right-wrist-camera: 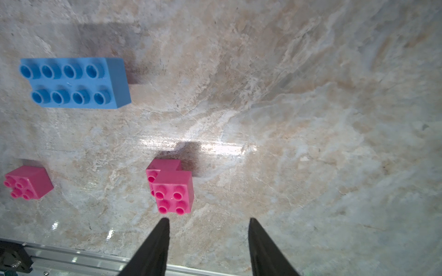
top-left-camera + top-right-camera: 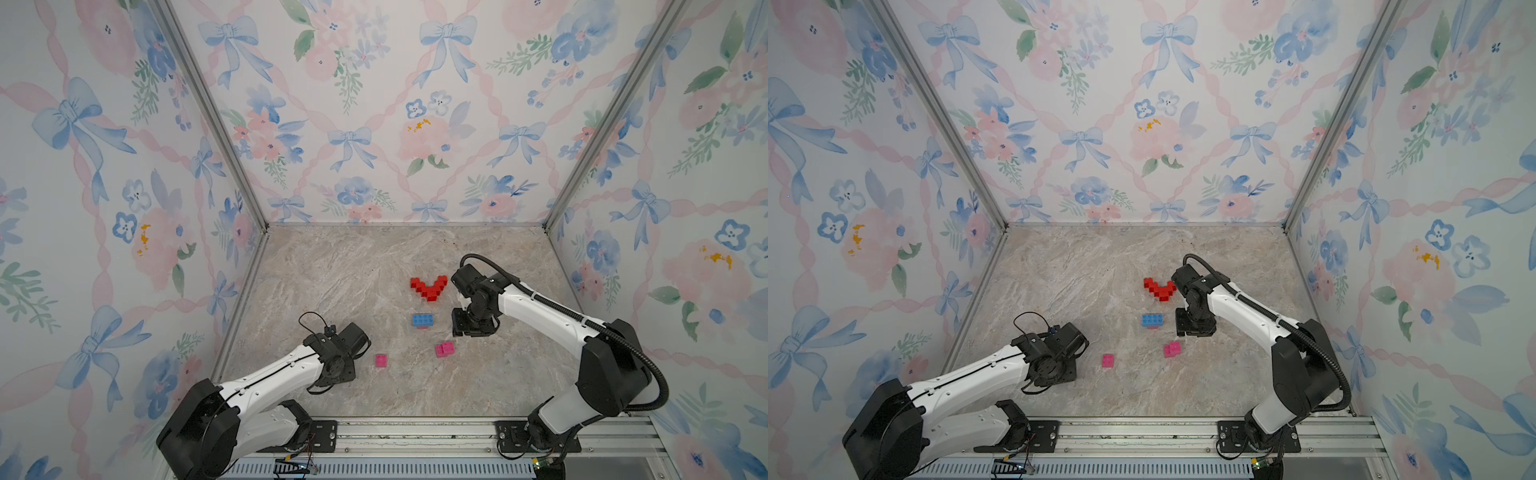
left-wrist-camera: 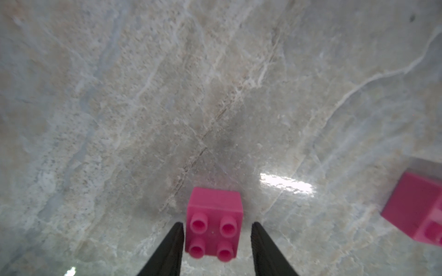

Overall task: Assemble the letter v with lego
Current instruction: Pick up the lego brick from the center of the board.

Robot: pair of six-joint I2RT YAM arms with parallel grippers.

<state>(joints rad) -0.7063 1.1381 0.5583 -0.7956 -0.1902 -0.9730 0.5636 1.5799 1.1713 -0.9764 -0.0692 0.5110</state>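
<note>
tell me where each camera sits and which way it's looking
top views: high above the robot's base, looking down and forward at table, red lego v; left arm, right arm show.
left wrist: on the left arm, looking down along the open left gripper flanking a pink brick.
right wrist: on the right arm, looking down past the open right gripper at stacked pink bricks.
shared: both wrist views show that pink brick.

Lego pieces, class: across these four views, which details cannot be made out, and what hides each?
- Red V: in a top view the right arm partly covers one tip.
- Under the blue brick: a reddish sliver, unidentifiable.
- Pink brick at the edge, left wrist view: cut off by the frame.
- Lower pink brick, right wrist view: partly covered by the upper one.
</note>
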